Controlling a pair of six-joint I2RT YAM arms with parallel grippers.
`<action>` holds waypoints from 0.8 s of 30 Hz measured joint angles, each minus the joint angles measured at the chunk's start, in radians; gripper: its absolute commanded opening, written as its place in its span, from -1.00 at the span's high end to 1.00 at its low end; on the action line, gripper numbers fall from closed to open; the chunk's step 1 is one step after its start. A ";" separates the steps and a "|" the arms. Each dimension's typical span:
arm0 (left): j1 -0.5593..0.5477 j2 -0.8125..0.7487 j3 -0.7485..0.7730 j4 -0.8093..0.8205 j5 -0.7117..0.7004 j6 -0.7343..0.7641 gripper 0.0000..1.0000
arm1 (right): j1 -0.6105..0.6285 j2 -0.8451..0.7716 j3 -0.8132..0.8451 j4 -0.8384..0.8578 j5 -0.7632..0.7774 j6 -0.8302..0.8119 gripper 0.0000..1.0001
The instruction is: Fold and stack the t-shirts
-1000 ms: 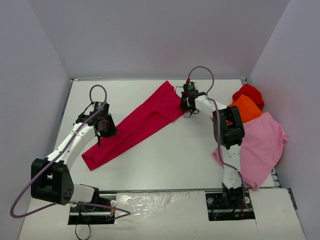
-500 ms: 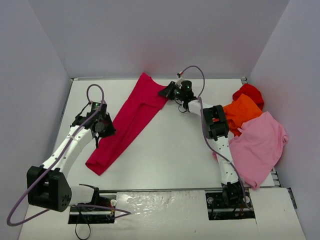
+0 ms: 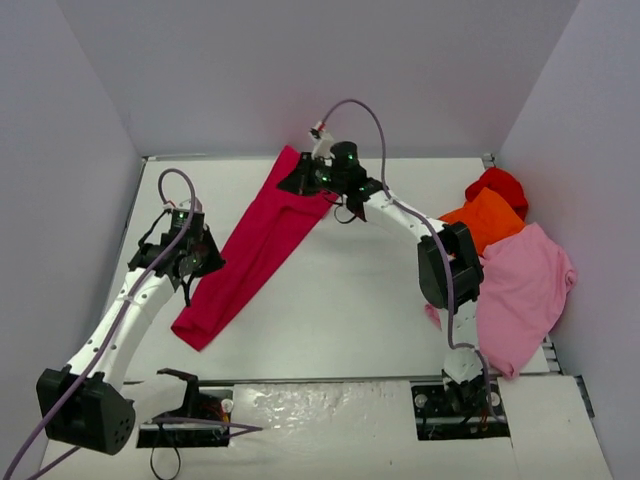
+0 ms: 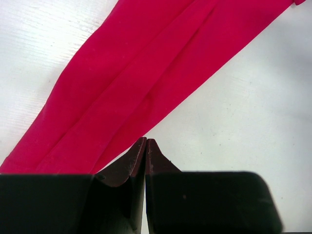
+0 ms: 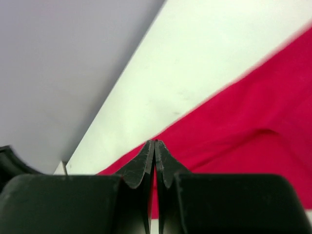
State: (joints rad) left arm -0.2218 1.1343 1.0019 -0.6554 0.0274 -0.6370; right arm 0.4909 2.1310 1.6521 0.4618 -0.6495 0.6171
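The raspberry-red t-shirt (image 3: 255,245) is pulled into a long narrow band running from the back of the table down to the front left. My right gripper (image 3: 297,183) is shut and empty, high above its far end near the back wall. My left gripper (image 3: 195,268) is shut at the band's left edge, its tips (image 4: 145,141) clear of the cloth (image 4: 146,73). The bright red (image 3: 497,185), orange (image 3: 487,215) and pale pink (image 3: 520,290) shirts lie heaped at the right.
White walls enclose the table on the left, back and right. The right arm (image 3: 440,255) stretches across the table's middle toward the back. The heap of shirts reaches the table's right front edge.
My right gripper has swung left along the back of the table, moving the shirt's far end. The band has turned steeper. My left gripper has shifted slightly left.
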 measured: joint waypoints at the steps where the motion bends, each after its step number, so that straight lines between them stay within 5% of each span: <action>1: 0.000 -0.003 0.000 -0.004 -0.005 -0.002 1.00 | 0.044 -0.022 0.035 -0.064 0.024 -0.037 1.00; 12: -0.002 -0.135 0.021 -0.112 -0.037 -0.036 1.00 | 0.329 0.074 0.102 -0.495 0.210 -0.092 1.00; 24: -0.002 -0.225 0.080 -0.197 -0.081 -0.048 1.00 | 0.481 0.108 0.093 -0.586 0.284 -0.097 1.00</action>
State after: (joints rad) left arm -0.2234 0.9089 1.0820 -0.8528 -0.0532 -0.6853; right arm 0.9723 2.2390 1.7455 -0.1245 -0.3651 0.5198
